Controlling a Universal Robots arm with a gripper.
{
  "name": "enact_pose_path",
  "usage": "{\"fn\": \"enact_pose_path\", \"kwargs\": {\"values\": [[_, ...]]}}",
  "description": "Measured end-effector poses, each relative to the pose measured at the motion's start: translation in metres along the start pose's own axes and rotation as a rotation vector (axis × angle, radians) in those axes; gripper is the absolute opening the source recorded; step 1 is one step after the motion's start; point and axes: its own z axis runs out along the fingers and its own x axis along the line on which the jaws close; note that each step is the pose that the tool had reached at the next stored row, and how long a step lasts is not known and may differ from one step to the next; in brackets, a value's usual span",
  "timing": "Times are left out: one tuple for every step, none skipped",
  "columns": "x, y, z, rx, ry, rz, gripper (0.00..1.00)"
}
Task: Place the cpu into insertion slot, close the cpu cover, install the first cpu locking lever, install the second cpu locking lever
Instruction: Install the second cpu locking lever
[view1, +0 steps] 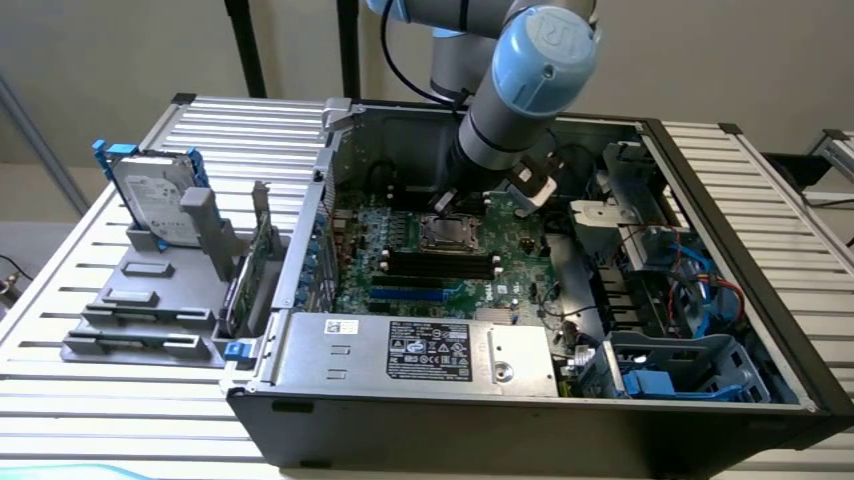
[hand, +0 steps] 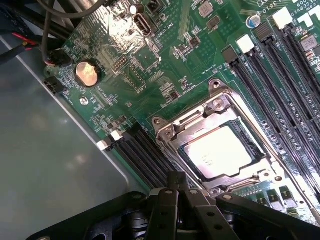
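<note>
The cpu (hand: 220, 152) sits in the insertion slot (hand: 165, 131); face unreadable.

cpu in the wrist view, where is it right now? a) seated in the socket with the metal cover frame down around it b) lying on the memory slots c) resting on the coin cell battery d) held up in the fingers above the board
a, the cpu lies flat inside the insertion slot with the silver cpu cover framing its pale face, apart from the dark fingers.
</note>
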Motion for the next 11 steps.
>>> {"fn": "enact_pose_path", "kwargs": {"values": [[0.000,0.0001,0.0000,0.0007,0.0008,0.000,0.11],[0.000,0.0004,-0.0003,0.0009,0.0009,0.000,0.11],[-0.002,0.0012,-0.0020,0.0009,0.0009,0.000,0.11],[-0.004,0.0028,-0.0049,0.0008,0.0007,0.000,0.11],[-0.007,0.0045,-0.0086,0.0008,0.0007,0.000,0.11],[-0.010,0.0058,-0.0129,0.0008,0.0008,0.000,0.11],[-0.012,0.0068,-0.0180,0.0008,0.0008,0.000,0.11],[-0.014,0.0075,-0.0233,0.0008,0.0007,0.000,0.11],[-0.016,0.0083,-0.0284,0.0009,0.0009,0.000,0.11],[-0.018,0.0092,-0.0337,0.0007,0.0006,0.000,0.11],[-0.020,0.0101,-0.0383,0.0009,0.0008,0.000,0.11]]}}
